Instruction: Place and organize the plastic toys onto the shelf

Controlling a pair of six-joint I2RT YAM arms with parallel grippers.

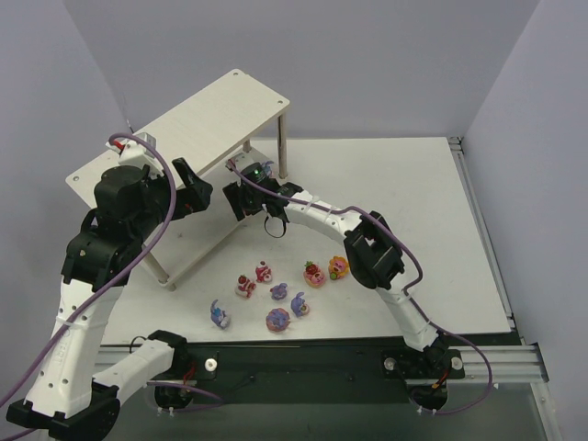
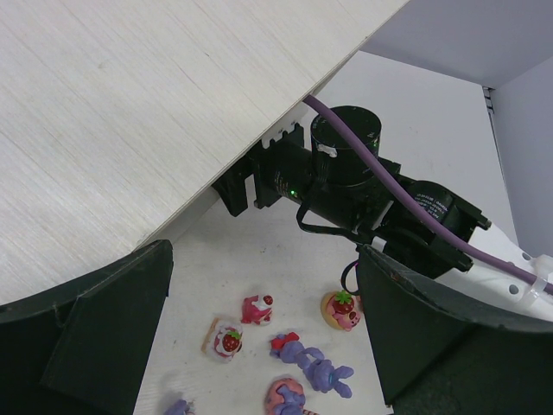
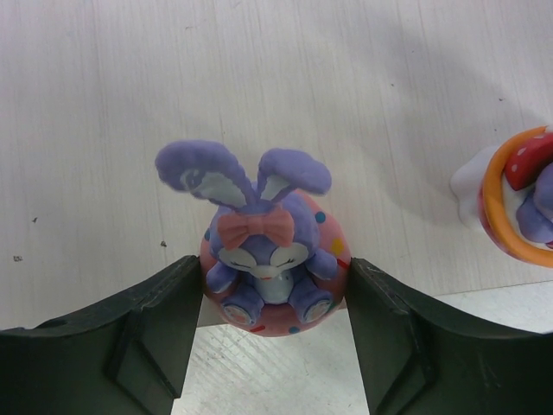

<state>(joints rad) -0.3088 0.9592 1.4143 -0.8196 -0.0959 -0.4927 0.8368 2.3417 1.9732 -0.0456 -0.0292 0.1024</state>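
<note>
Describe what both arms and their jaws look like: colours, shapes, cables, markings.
Both the left arm and right arm have white links joined by chunky black joint housings. A purple cable loops along each. The jaws are broad, matte black wedges. A small green light glows on the right arm's black wrist housing.

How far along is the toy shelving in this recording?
Early. Done: one orange-rimmed toy stands on the shelf board. In hand: the right gripper grips a purple bunny by its pink base at that board. Remaining: eight toys lie on the table; the left gripper is open, holding nothing.
</note>
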